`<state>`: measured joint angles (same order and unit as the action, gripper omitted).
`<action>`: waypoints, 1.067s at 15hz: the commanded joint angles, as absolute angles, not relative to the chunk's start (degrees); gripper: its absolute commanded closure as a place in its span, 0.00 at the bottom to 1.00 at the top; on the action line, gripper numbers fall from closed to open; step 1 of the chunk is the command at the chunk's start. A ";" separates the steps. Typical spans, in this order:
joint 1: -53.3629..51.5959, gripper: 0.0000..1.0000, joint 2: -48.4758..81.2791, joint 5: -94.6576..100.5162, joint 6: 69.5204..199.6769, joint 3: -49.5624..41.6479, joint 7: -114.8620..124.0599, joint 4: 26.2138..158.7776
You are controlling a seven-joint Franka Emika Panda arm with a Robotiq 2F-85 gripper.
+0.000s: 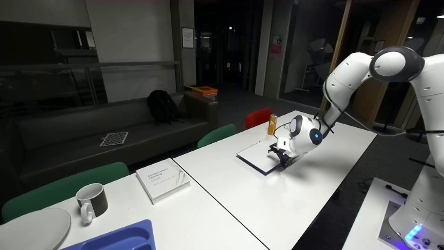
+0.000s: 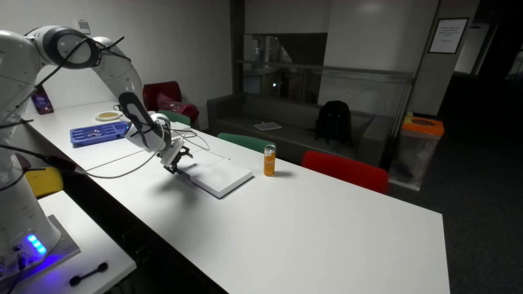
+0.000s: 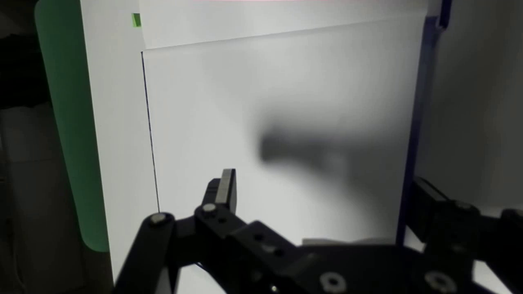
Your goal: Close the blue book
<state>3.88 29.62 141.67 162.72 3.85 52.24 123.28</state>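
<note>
Free tabletop [image 2: 327,226] beside blue book [image 2: 220,173], orange can [image 2: 269,161] — obstacle nearby

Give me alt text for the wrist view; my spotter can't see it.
The blue book lies open, a white page filling the middle. Spread fingers show at the bottom, one in front of the page, the other beside its blue right edge. A green chair shows at left, past the white table.

Office lounge, sofa [image 1: 145,135], framed notice [image 2: 448,36]
</note>
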 commanded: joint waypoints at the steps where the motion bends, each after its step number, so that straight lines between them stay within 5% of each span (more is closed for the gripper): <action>1: 5.51 0.00 24.80 146.48 159.23 5.77 58.52 126.53; 16: 8.09 0.00 14.68 149.15 152.81 9.47 72.44 134.05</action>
<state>6.03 19.15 148.75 155.35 8.04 68.69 130.17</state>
